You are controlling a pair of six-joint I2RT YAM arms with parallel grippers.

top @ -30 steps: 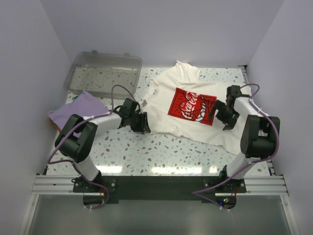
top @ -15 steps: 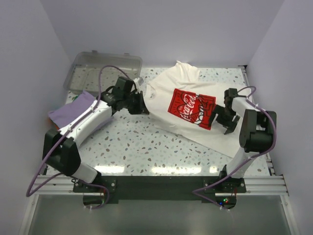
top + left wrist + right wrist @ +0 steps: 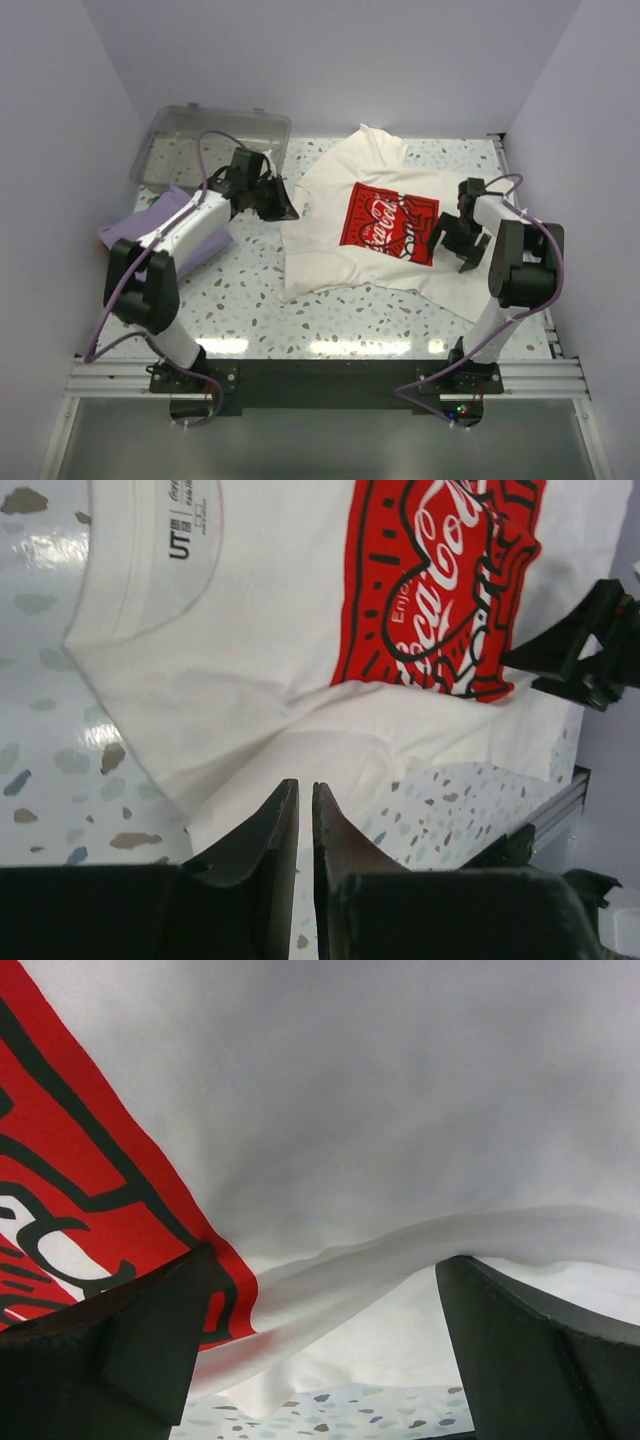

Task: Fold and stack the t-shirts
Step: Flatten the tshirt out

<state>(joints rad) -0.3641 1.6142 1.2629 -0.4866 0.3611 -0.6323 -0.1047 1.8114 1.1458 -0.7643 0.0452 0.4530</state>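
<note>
Left fingers [image 3: 268, 845]: nearly pressed together with a thin slit between them, high over white cloth; whether they pinched any could not be told.
Right fingers [image 3: 130, 1330]: spread wide over a raised crease beside the red print, holding nothing.
White shirt [image 3: 330, 255]: print up, mostly flat on the surface [image 3: 250, 300], unfolded.
Purple shirt [image 3: 165, 222]: far left, beside the bin [image 3: 150, 150], partly under the left arm.
Done: apparently only the laying out.
Remaining: every fold, then the stacking.

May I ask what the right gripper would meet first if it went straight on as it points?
Most likely the cream-white t-shirt: a raised fold of it lies between the open fingers of the right gripper.
</note>
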